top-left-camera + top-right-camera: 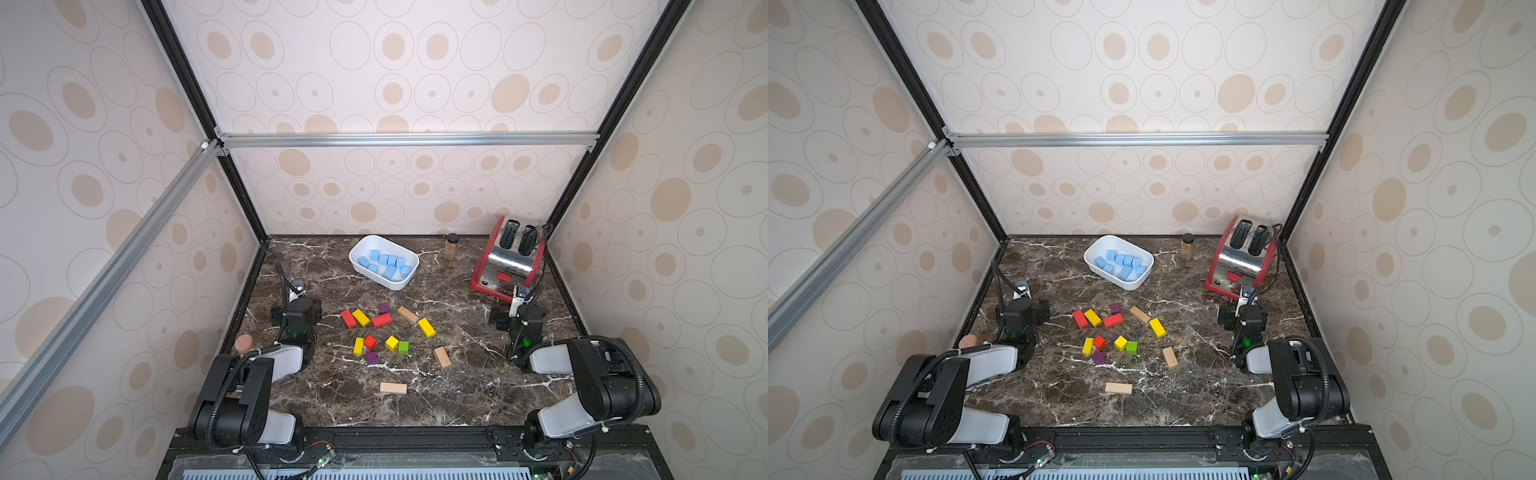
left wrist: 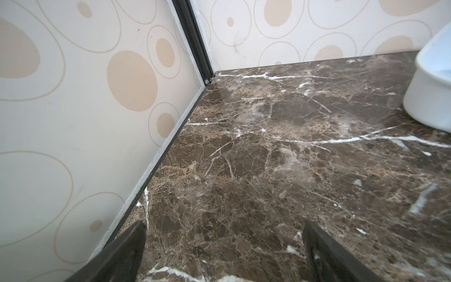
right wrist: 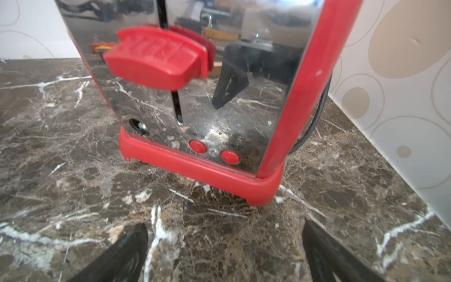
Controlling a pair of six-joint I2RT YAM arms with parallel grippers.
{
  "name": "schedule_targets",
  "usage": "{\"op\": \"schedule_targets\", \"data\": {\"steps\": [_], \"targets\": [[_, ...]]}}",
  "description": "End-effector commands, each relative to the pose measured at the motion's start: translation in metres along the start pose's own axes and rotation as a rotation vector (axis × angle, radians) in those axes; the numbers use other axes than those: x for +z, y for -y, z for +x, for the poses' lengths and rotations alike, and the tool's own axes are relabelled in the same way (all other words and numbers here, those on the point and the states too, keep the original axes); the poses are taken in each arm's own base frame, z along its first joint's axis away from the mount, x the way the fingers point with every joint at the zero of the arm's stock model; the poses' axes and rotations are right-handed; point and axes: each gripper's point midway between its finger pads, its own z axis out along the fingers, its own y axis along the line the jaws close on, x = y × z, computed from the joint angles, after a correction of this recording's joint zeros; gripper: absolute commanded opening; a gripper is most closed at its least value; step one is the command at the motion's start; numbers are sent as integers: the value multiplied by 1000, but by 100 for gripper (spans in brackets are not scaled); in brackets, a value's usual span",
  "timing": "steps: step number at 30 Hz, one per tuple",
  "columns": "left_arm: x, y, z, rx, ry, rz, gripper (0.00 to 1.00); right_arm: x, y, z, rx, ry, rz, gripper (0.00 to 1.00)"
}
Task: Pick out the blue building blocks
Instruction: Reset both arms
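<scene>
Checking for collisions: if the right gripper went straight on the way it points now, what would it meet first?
Most likely the toaster: its chrome front stands right ahead of the open right gripper, with only tabletop showing between them.

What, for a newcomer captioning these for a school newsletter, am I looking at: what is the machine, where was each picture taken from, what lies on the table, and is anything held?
This is a two-armed tabletop robot: a left arm and a right arm, each ending in two-fingered jaws. Both top views come from two cameras high up, looking down. The other two come from a camera on each wrist: the left one sees bare marble table and the edge of the white tub; the right one faces the red toaster. The blue building blocks lie inside that tub. The other blocks, red, yellow, green, purple and plain wood, lie loose mid-table, and a small black-lidded jar stands at the back. Both pairs of jaws stand open, holding nothing.
</scene>
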Motion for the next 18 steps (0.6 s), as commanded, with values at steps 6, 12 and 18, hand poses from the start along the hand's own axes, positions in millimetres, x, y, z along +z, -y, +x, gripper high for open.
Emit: {"op": "schedule_targets", "data": {"steps": [6,12,18], "targets": [[12,5,-11,-41,44,34,99,6,-5,-12,-3,9,-24,100],[17,8,-10,-42,21,61,99,6,-14,-12,-21,8,-72,100],[16,14,-6,-50,34,128,99,9,-32,-10,-67,-26,-176,100]]}}
